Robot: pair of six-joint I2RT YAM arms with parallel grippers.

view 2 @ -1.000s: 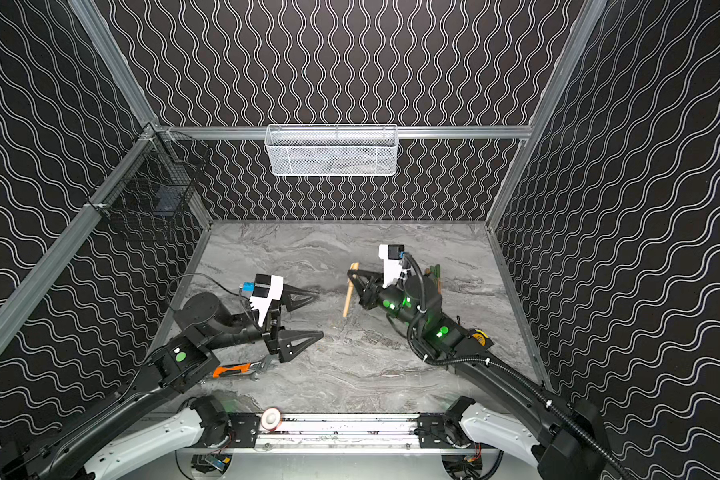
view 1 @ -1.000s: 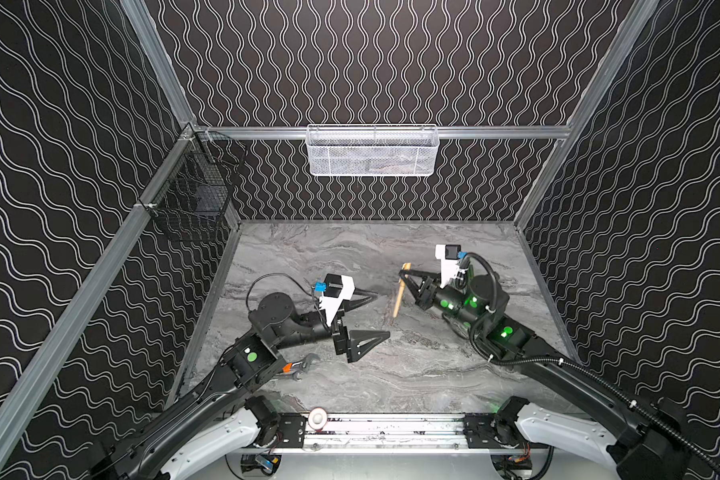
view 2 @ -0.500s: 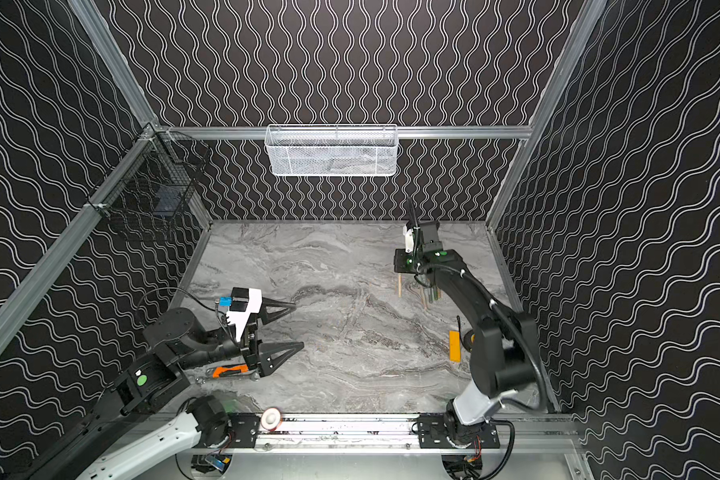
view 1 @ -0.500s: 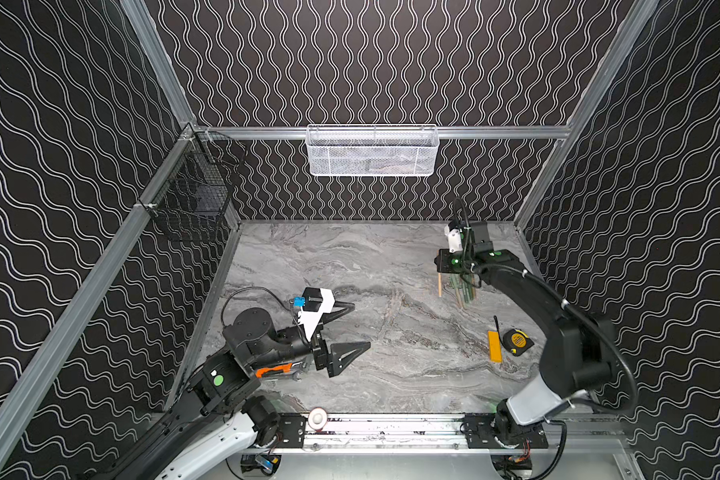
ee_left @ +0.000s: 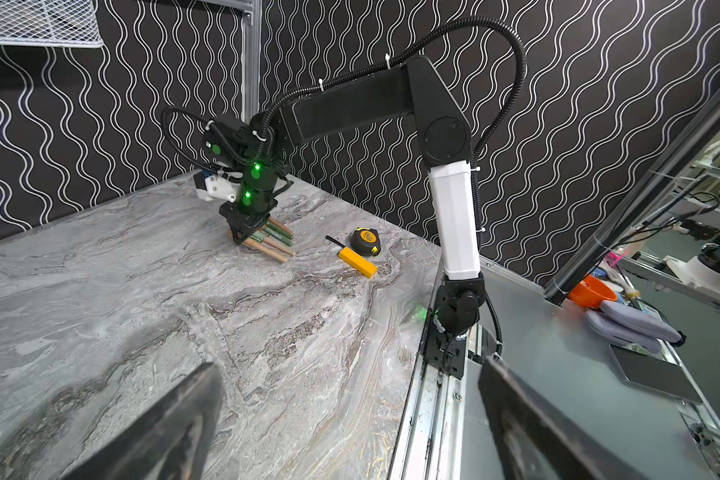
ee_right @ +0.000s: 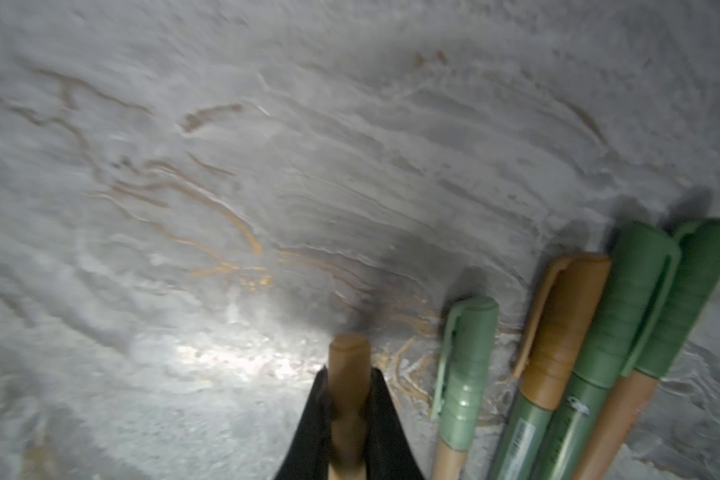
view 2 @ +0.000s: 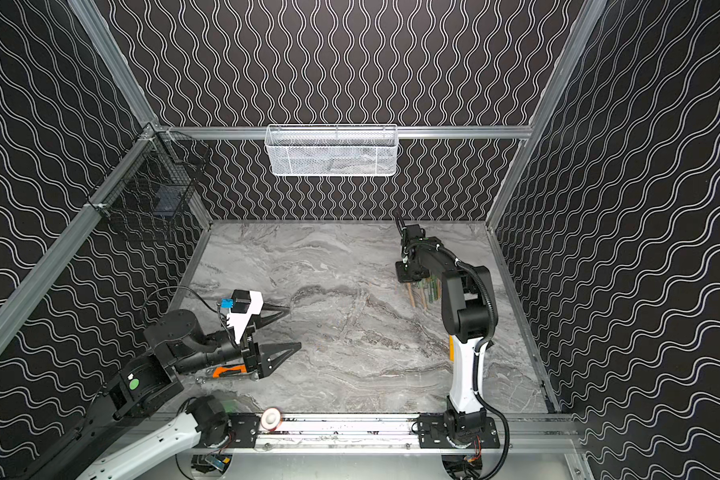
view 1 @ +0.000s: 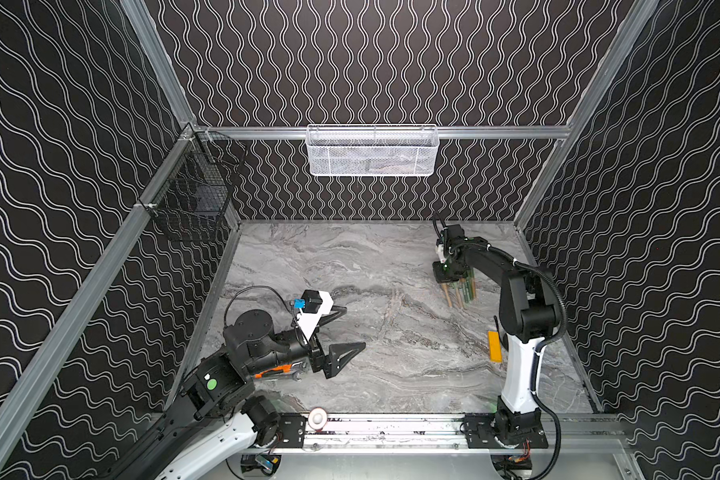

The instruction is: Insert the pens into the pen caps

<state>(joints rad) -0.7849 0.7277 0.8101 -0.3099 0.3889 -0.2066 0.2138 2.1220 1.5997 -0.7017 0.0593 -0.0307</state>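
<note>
My right gripper [ee_right: 348, 399] is shut on a tan pen [ee_right: 348, 361], held low over the marble table at the back right. Whether that pen wears a cap I cannot tell. Right beside it lie several pens [ee_right: 574, 399] in a row, each with a pen cap on its end: a green cap [ee_right: 470, 332], a tan cap [ee_right: 562, 316] and further green ones. Both top views show the row [view 1: 460, 293] [view 2: 424, 294] under the right gripper [view 1: 447, 277]. My left gripper [view 1: 350, 330] [ee_left: 350, 415] hovers open and empty at the front left.
An orange-handled wrench [view 1: 273, 371] lies under the left arm. A yellow block [ee_left: 357, 262] and a tape measure [ee_left: 365, 241] sit near the right arm's base. A white mesh basket [view 1: 373, 151] hangs on the back wall, a black wire basket [view 1: 196, 199] on the left wall.
The right arm swung from the table's middle to the back right with the tan pen and lowered it beside the row. The left arm drew back toward the front left, still open.
</note>
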